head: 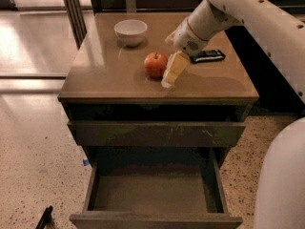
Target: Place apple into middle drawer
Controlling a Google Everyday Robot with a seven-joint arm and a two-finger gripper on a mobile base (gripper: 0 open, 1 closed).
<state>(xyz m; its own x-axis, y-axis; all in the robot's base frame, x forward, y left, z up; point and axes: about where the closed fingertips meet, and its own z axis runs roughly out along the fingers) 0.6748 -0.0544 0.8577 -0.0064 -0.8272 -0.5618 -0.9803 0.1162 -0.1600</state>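
While middle drawer gapes, gripper beside apple

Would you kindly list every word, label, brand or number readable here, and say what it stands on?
None can be read.
The dark flat device near the gripper, which hangs close beside the apple, shows no legible marking.
The closed drawer front bears only pale scratches, not text.

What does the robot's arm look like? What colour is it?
The arm is fat, smooth and white, like a bendy tube. Its tool, beside the apple on the cabinet top, is pale yellow and blocky, below a rounded white wrist with a small grey patch.
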